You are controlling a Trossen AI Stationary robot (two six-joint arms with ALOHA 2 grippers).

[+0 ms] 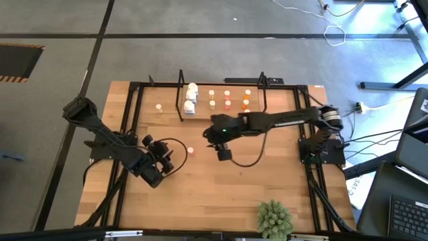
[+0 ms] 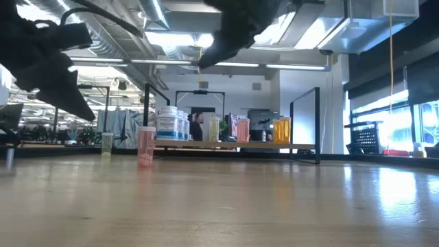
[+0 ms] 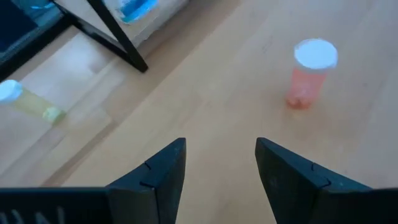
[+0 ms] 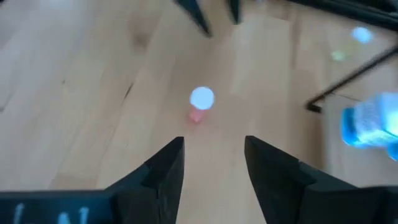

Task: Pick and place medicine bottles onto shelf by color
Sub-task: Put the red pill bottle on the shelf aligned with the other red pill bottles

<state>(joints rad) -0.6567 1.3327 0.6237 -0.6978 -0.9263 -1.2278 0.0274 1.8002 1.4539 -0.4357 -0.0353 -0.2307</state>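
Wooden table (image 1: 221,194), green bushy plant (image 1: 275,217) at its near edge; laptop (image 1: 408,217) beside it

I see grey floor (image 1: 200,17) around the table, bright ceiling lights (image 2: 171,41) and sunlit windows (image 2: 398,116) beyond.

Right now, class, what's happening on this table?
Two arms are sorting small bottles onto the shelf. One pink bottle stands loose mid-table, and a pale one left of the shelf. The right gripper hangs open above the table near the pink bottle; the left gripper, also open and empty, points at it.
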